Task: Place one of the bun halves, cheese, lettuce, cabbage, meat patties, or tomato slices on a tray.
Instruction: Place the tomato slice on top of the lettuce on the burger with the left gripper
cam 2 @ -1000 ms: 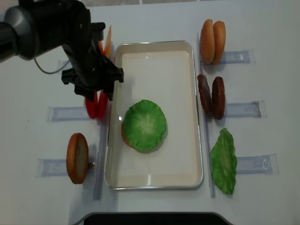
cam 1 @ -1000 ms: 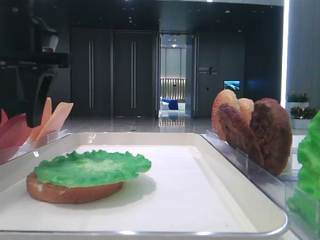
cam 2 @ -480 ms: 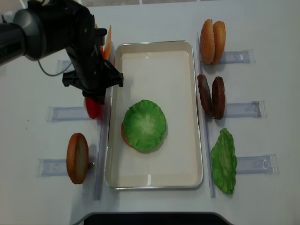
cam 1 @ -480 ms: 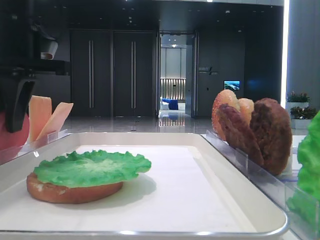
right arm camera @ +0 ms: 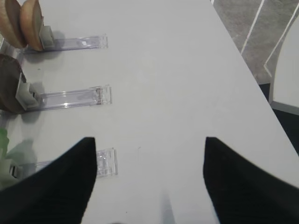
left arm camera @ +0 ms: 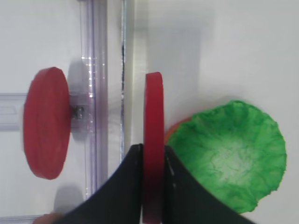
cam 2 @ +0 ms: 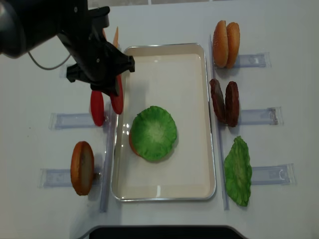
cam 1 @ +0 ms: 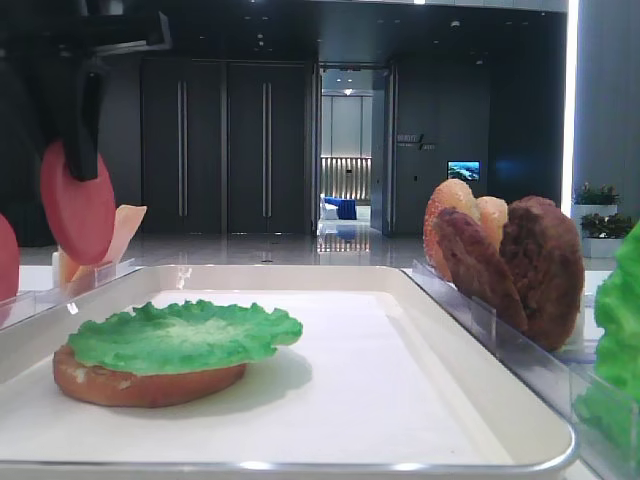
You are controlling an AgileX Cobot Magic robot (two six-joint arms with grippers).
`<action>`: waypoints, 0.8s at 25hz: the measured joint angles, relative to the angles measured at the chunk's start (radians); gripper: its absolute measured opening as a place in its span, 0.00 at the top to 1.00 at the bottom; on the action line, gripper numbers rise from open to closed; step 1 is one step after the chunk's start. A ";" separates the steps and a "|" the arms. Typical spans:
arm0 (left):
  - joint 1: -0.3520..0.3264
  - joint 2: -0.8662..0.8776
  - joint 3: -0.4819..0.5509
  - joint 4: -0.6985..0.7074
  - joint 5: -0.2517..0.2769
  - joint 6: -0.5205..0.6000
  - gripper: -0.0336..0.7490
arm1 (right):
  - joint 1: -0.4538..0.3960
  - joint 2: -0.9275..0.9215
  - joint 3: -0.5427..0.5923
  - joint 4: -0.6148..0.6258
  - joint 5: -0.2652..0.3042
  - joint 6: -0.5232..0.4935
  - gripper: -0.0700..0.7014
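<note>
We see the tray (cam 2: 164,64) just to the right of our left end effector (cam 2: 112,89), lying flat so layers can stack, with lettuce (cam 2: 153,132) already resting on a bun half (cam 1: 140,385) below and right of it. The end effector is clenched on one tomato slice (left arm camera: 153,140), held on edge as it stood in its holder, and a second tomato slice (left arm camera: 46,122) stands just left; the right end effector (right arm camera: 149,186) hangs spread and empty.

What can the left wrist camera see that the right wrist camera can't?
Of the two wrist views, only the left wrist view shows the left gripper pinching a tomato slice on edge, a second tomato slice standing in its holder, and the lettuce on a bun. The right wrist view shows the right gripper open and empty, two buns, a patty and their holders. Both show the white table.
</note>
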 joint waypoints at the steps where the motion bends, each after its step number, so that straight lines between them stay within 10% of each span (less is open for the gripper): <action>1: 0.000 -0.002 -0.001 -0.017 0.000 0.011 0.88 | 0.000 0.000 0.000 0.000 0.000 0.000 0.31; 12: -0.019 -0.008 0.019 -0.294 -0.030 0.177 0.88 | 0.000 0.000 0.000 0.000 0.000 0.000 0.31; 20: -0.019 -0.048 0.198 -0.513 -0.169 0.344 0.88 | 0.000 0.000 0.000 0.000 0.000 0.000 0.31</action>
